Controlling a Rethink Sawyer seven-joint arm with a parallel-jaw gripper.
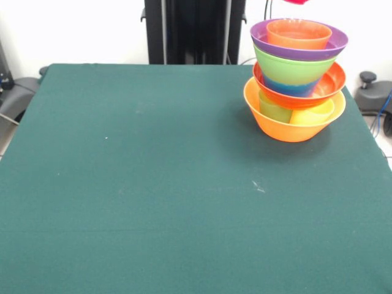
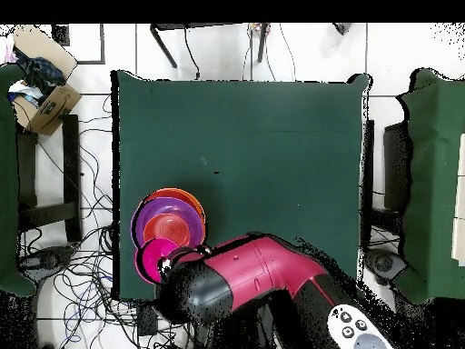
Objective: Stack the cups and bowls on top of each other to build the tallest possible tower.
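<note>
- The pincer point(image 1: 296, 2) is out of the front view; the pink bowl it holds shows only as a red sliver at the top edge, right above the tower point(image 1: 296, 79).
- From overhead, the red and black arm point(image 2: 263, 286) reaches over the stack, with a pink bowl point(image 2: 154, 258) beside its end.
- The tower stands at the green table's point(image 1: 153, 184) far right corner: big orange bowl point(image 1: 288, 128) at bottom, green cup point(image 1: 274, 109) and yellow cup point(image 1: 315, 113) inside, then red-orange bowl point(image 1: 327, 82), lime bowl point(image 1: 294, 70), purple bowl point(image 1: 335, 44), small orange bowl point(image 1: 298, 35).
</note>
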